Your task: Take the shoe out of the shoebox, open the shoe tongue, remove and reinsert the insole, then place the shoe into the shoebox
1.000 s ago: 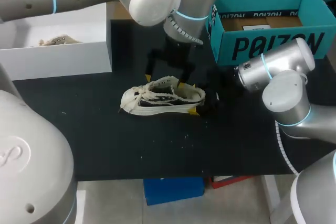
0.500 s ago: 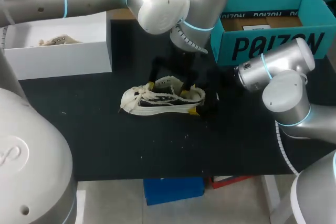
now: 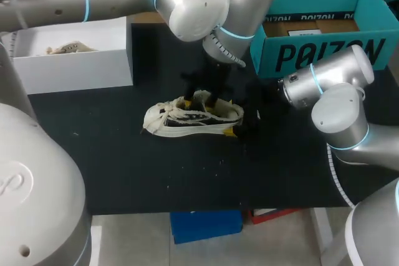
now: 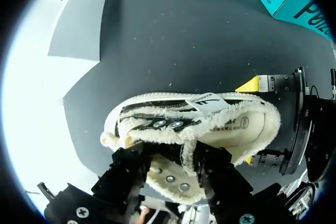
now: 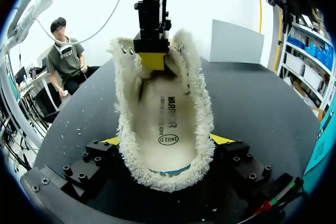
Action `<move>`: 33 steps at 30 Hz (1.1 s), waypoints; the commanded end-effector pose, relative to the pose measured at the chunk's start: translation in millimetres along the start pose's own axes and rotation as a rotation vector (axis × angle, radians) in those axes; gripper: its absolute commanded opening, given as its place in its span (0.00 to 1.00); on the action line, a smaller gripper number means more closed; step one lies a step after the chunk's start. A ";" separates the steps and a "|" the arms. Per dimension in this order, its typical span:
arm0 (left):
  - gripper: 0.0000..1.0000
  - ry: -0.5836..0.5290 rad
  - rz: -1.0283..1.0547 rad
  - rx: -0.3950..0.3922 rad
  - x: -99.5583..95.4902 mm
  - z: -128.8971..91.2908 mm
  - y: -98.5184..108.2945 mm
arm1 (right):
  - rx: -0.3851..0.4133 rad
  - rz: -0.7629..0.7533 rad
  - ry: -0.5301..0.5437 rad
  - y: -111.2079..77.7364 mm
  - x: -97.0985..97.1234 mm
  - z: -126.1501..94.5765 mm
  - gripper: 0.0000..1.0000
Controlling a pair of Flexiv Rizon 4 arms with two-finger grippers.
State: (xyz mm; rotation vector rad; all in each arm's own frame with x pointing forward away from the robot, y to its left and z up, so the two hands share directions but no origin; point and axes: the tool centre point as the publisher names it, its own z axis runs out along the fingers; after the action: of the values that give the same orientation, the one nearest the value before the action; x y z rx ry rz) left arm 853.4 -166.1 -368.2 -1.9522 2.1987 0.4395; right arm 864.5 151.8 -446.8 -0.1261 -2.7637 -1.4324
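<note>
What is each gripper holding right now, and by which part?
The right gripper holds the shoe by its heel sides. Whether the left gripper grips the lace flap cannot be told.

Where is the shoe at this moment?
In the head view the shoe lies near the middle of the black table, nearer the robot than the teal shoebox. The right gripper holds its heel.

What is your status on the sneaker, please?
Right gripper shut on sneaker, heel end. Left gripper at its opening, grip unclear. Sneaker on table, insole in. Nothing in the way.
</note>
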 end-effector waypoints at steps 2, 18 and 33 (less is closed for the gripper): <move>0.15 -0.010 0.013 0.009 3.8 -6.1 -2.0 | 0.001 0.001 -0.001 -1.0 0.1 1.9 0.00; 0.00 0.018 0.052 0.047 5.1 -19.2 -0.8 | 0.001 0.001 -0.001 -1.0 0.1 1.9 0.00; 0.00 -0.002 -0.012 0.133 -43.2 -35.9 6.9 | 0.001 0.001 -0.001 -1.0 0.1 1.9 0.00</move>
State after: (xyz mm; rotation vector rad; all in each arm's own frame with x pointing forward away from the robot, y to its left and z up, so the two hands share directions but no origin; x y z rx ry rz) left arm 862.0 -150.1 -328.1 -1.8978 2.1565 0.3310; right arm 864.4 151.7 -446.8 -0.1263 -2.7637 -1.4324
